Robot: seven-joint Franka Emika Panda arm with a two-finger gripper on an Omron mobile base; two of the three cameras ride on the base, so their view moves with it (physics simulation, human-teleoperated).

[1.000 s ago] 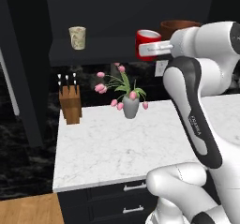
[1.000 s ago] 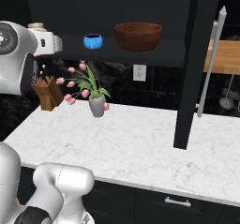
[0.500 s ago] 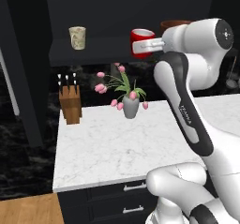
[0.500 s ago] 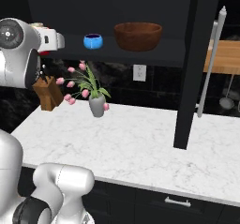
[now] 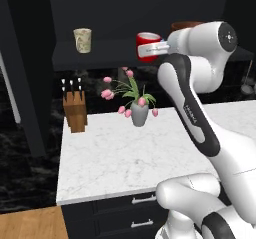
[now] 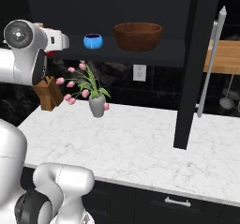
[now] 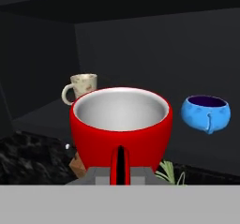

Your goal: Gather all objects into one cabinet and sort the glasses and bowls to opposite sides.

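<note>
Gripper point(image 5: 159, 47) clamped shut on the handle of the glossy red mug with white inside point(image 5: 147, 46), holding it upright at shelf height in front of the open black wall cabinet point(image 6: 140, 3). In the hand view the red mug point(image 7: 121, 129) sits dead centre, handle toward the camera, between the beige speckled cup point(image 7: 83, 88) at left and the small bright blue bowl with dark inside point(image 7: 206, 113) at right; the beige one shows a handle from this angle.

Cabinet's dark shelf point(image 5: 100, 53): beige cup point(image 5: 82, 40) stands upright toward its left end, well apart from the mug. Cannot tell whether the mug's base touches the shelf or hangs just off it.

Right base view: blue bowl point(image 6: 93, 41) on the shelf, wide brown wooden bowl point(image 6: 138, 34) just beside it to the right, not touching. Cabinet's tall door with long pale bar handle point(image 6: 212, 63) stands swung open at right.

Below on the white marble counter point(image 5: 115, 158): grey vase of pink tulips point(image 5: 138, 112) near the back edge, wooden knife block point(image 5: 74, 111) at the back left corner. White arm point(image 5: 192, 108) reaches up from lower right.
</note>
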